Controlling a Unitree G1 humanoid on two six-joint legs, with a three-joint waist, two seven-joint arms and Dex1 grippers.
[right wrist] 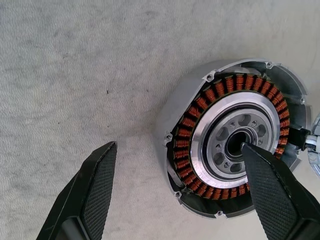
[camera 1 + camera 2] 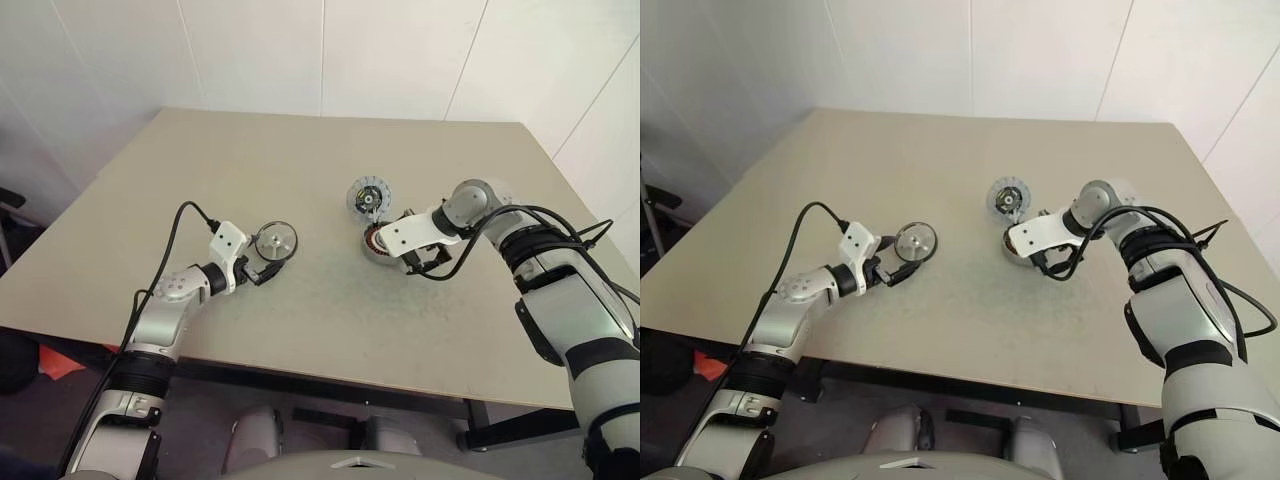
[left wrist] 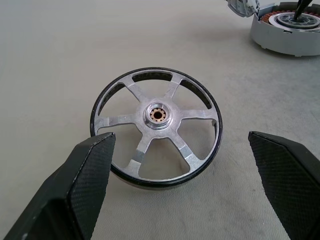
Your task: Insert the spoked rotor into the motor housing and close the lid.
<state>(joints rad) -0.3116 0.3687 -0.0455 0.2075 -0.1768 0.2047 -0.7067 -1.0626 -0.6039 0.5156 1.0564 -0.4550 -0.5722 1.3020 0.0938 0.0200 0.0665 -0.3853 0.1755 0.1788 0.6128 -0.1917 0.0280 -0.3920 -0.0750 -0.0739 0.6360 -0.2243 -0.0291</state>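
Now pre-grasp: open left gripper (image 3: 175,185) flanks shiny dark-rimmed spoked rotor (image 3: 156,134), mid-tabletop; open right gripper (image 1: 182,192) straddles silver copper-wound motor housing (image 1: 235,137) wall. Next: close, lift.

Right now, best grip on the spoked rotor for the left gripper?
Probably across the dark outer rim, fingers on opposite sides. The spoked rotor lies flat on the table, spokes up, so the rim wall is the only graspable edge. The left gripper is open with the rotor between its fingers; come in low and level from the near side.
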